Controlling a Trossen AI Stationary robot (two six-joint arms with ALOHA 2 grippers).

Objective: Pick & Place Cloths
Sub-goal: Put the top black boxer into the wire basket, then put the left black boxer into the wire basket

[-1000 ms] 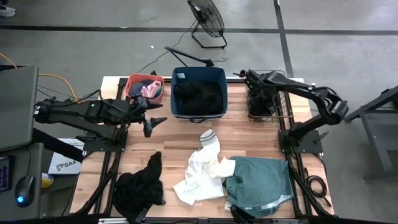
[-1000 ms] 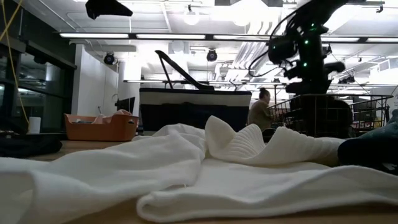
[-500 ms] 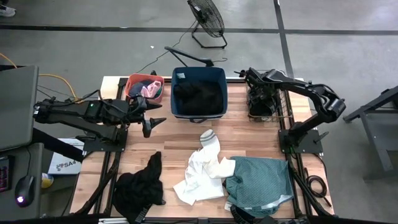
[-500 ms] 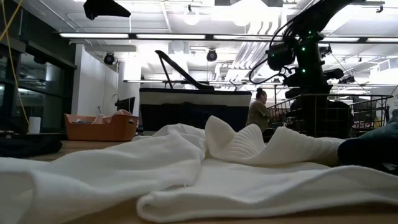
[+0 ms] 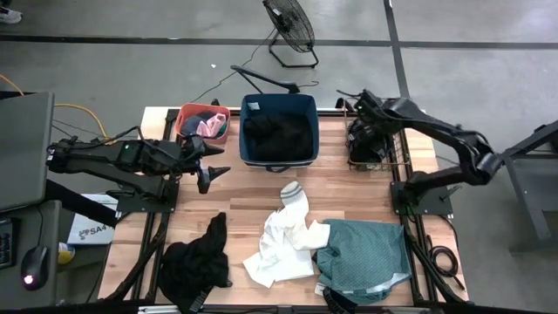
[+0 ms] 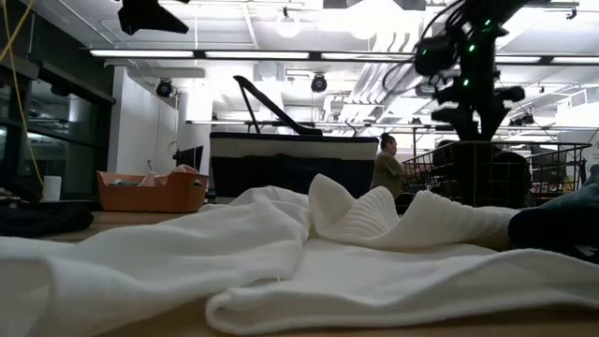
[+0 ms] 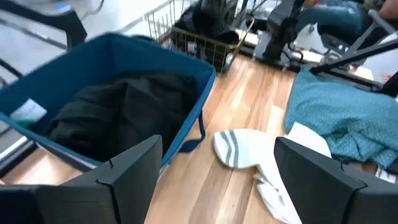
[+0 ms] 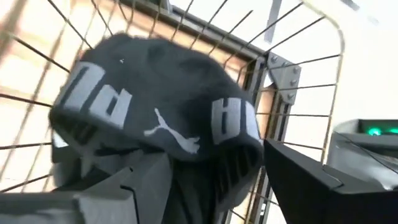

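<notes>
My right gripper (image 5: 361, 118) hangs open over the wire basket (image 5: 398, 150) at the table's far right. A black cloth with white lettering (image 8: 163, 93) lies in the basket, below and between the fingers (image 8: 217, 168). My left gripper (image 5: 223, 160) waits open at the far left, above the table, pointing toward the navy tub (image 7: 186, 74). On the table lie a black cloth (image 5: 195, 260), a white cloth (image 5: 281, 244) and a teal cloth (image 5: 364, 251).
The navy tub (image 5: 248, 131) holds a black cloth (image 5: 277, 133). The orange basin (image 5: 185, 115) beside it holds pink and dark cloths. A floor fan (image 5: 289, 26) stands beyond the far edge. A person (image 6: 387, 168) shows in the room behind. Bare wood lies mid-table, left.
My right arm has risen above the wire basket, as the low view shows. The cloths on the table have stayed where they were.
</notes>
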